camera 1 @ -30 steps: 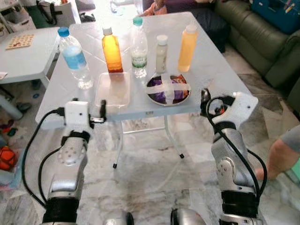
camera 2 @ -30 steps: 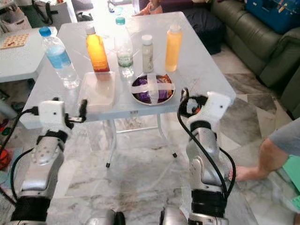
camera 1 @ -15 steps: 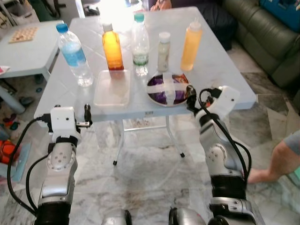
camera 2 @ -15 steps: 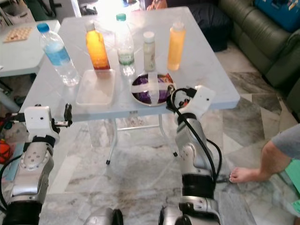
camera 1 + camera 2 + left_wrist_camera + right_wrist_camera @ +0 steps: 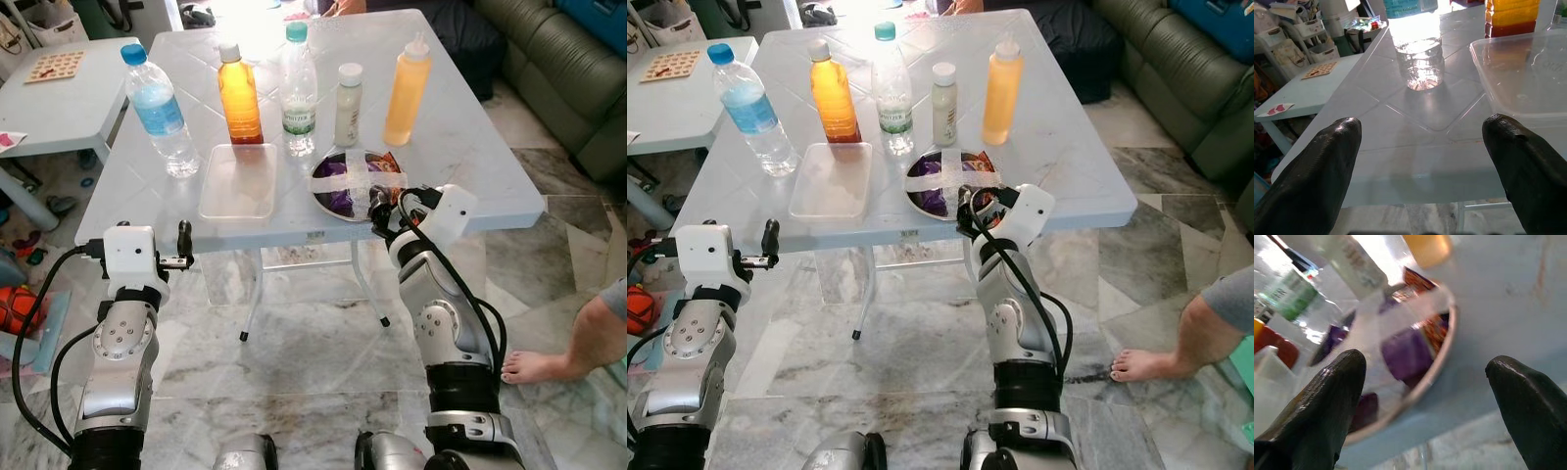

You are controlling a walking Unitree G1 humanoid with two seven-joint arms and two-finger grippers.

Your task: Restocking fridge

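Along the front edge of the pale folding desk (image 5: 470, 147), a clear plastic tray (image 5: 238, 180) and round foil-rimmed bowl of purple packets (image 5: 355, 183) block approach; five bottles stand close behind them. Bare desk lies right of the bowl.

Five upright bottles in a row: blue-capped clear water bottle (image 5: 157, 113), amber drink bottle (image 5: 239, 95), green-capped clear bottle (image 5: 298, 90), small pale bottle (image 5: 348, 105), orange squeeze bottle (image 5: 407, 90).

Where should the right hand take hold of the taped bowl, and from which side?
Probably at the near rim of the bowl, from the table edge side. The open right hand already faces that rim, the tape blocks the top, and bottles stand behind.
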